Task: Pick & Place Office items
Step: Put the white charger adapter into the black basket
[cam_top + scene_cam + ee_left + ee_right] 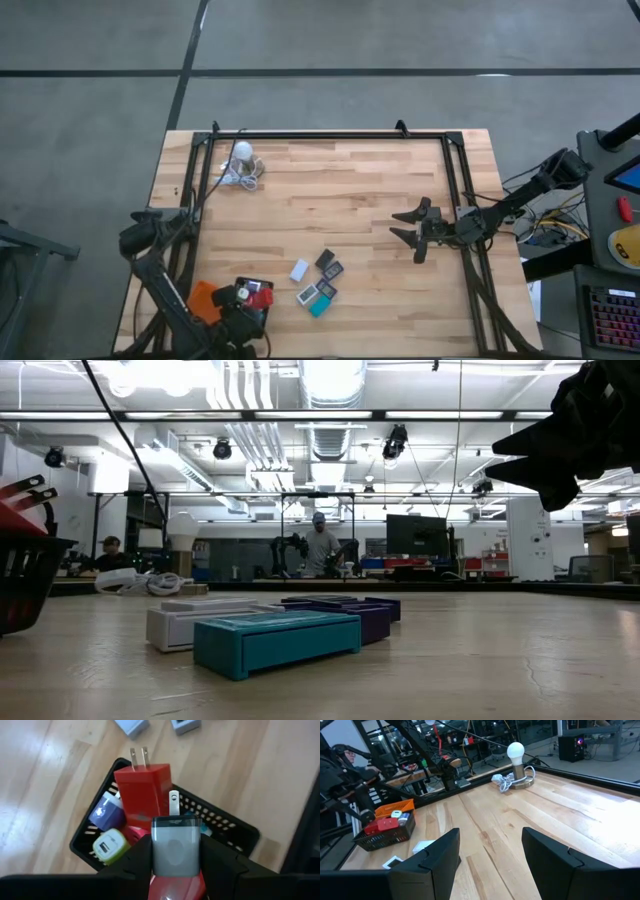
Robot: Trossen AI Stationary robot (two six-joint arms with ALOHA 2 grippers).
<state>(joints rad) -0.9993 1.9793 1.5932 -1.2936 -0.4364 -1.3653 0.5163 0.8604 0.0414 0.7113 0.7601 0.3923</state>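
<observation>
My left gripper [243, 297] hovers over the black tray [227, 827] at the table's near left, shut on a grey plug block [175, 847]. In the tray lie a red plug block [145, 790], a purple one [106, 812] and a green-white one [107, 845]. Several more office items lie loose on the table, among them a teal one [320, 306] and a white one [300, 270]. My right gripper [414, 237] stands open over the table's right part with nothing between its fingers [445, 857]. My left gripper pinches the grey plug block by its two opposite sides [156, 855] between its two fingers [136, 860]. The fingers slant steeply down from above. The block hangs clear above the black tray, its metal prong [173, 802] pointing away from the fingers.
An orange tray [203, 298] sits right beside the black one on its left. A white bulb with a coiled cord [243, 160] stands at the far left. A dark frame [330, 135] runs along the table's far edge and both sides. Bare wood lies in the middle.
</observation>
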